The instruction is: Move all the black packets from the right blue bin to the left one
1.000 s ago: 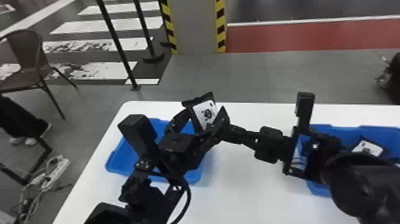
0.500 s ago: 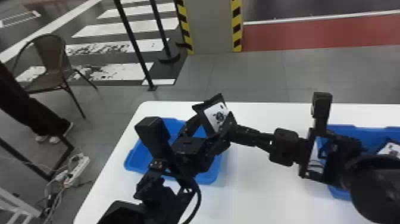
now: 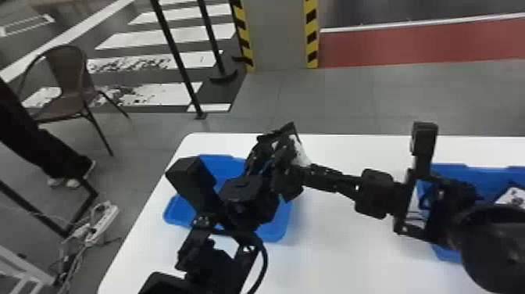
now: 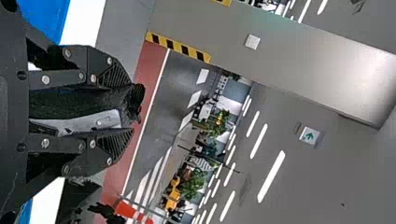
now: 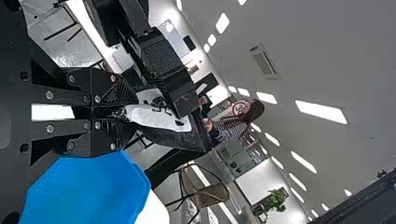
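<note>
Packet (image 5: 161, 117) is up in the air over the desk (image 3: 343, 254), near the far right corner of the L bin (image 3: 177, 211) as the head view has it, w/ both arms on it. L end effector (image 4: 123, 109) has it clamped, black film and white label both between its fingers; R end effector (image 5: 123, 113) is pinching it by an edge too. So the step in hand looks like a mid-air handover, R to L, prob. b/c the L arm is better placed for the drop. Another packet (image 3: 511, 195), white label up, lies in the R bin (image 3: 449, 256), so this job is part done at best; can't tell the full no. left in there. Next move, I'd say: make sure the L grip is firm, then R lets go and backs straight off w/o tugging. After that L swings in over its bin, lowers & releases, while R goes back for the other one. Main risk is R opening before L has a proper hold, or both pulling at once: packet looks soft, so it could bend, twist or slip out onto the desk. The two end effectors are v. close, so a sideways exit could knock fingers; slow & straight is best.
</note>
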